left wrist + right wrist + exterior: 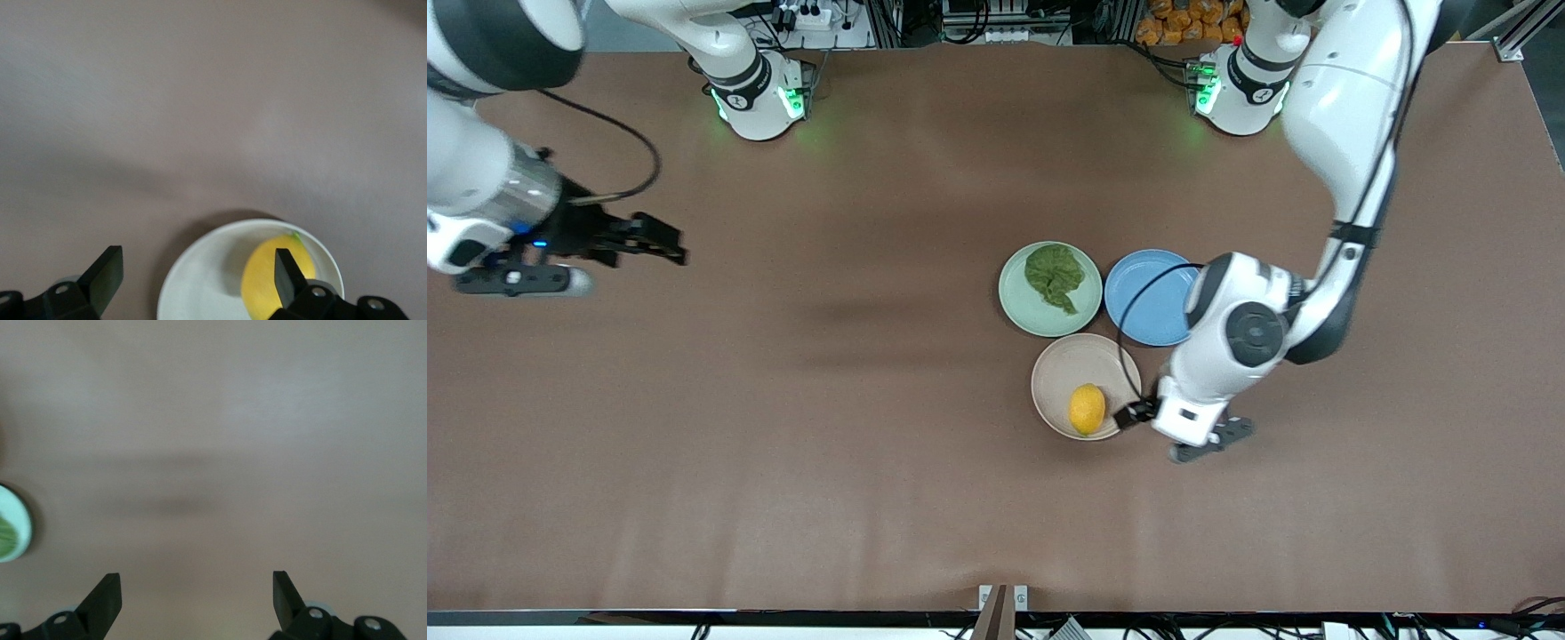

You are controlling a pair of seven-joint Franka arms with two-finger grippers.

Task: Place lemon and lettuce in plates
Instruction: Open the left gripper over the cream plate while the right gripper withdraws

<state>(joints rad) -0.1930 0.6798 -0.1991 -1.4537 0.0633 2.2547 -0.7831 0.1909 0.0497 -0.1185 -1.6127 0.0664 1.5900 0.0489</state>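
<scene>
The yellow lemon (1087, 409) lies in the beige-cream plate (1063, 373), on the side nearer the front camera. The dark green lettuce (1055, 276) lies in the pale mint plate (1023, 307). My left gripper (1136, 413) is open and empty, well above the table near the beige plate's rim. In the left wrist view the lemon (263, 283) rests in the plate (200, 287), partly covered by one finger of the open left gripper (197, 263). My right gripper (660, 246) is open and empty over bare table toward the right arm's end; it also shows in its own wrist view (195, 583).
An empty blue plate (1149, 298) lies beside the mint plate, toward the left arm's end, touching both other plates. The left arm's forearm hangs over its edge. The mint plate's rim (17, 532) shows in the right wrist view. Brown table all around.
</scene>
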